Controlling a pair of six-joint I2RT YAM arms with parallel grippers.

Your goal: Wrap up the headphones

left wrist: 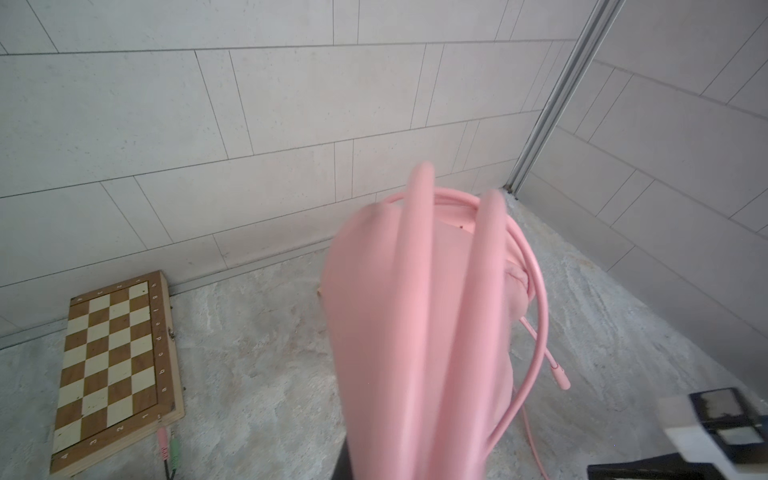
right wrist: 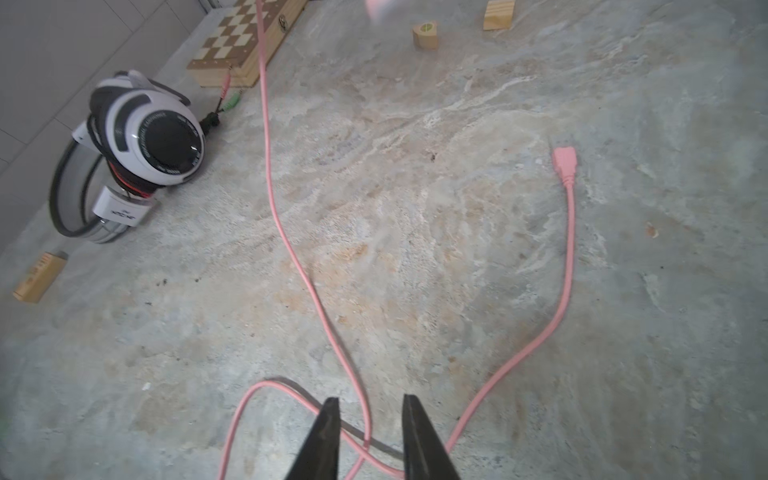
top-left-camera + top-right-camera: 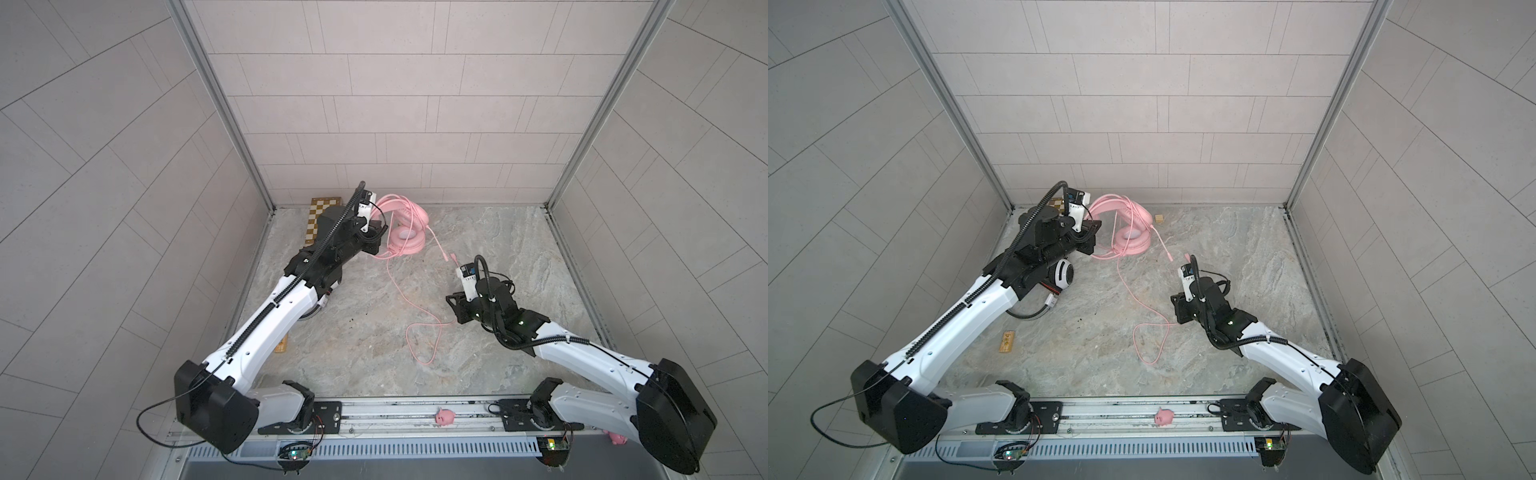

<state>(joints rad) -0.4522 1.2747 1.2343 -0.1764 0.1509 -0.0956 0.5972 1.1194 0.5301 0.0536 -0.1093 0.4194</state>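
Jaws of the right gripper (image 2: pixel 370 401) stand parted, the pink cord (image 2: pixel 291 249) lying loose between them; left gripper (image 3: pixel 376 235) clamps the band of the pink headset (image 3: pixel 405 232) near the back wall (image 3: pixel 374 124).

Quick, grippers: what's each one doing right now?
Left gripper: shut, seemingly on the pink over-ear headset headband.
Right gripper: open, over the thin pink cord, holding nothing.

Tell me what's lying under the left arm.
In a top view, one earcup of the white headset shows beneath the left arm; the arm covers part of the headband there.
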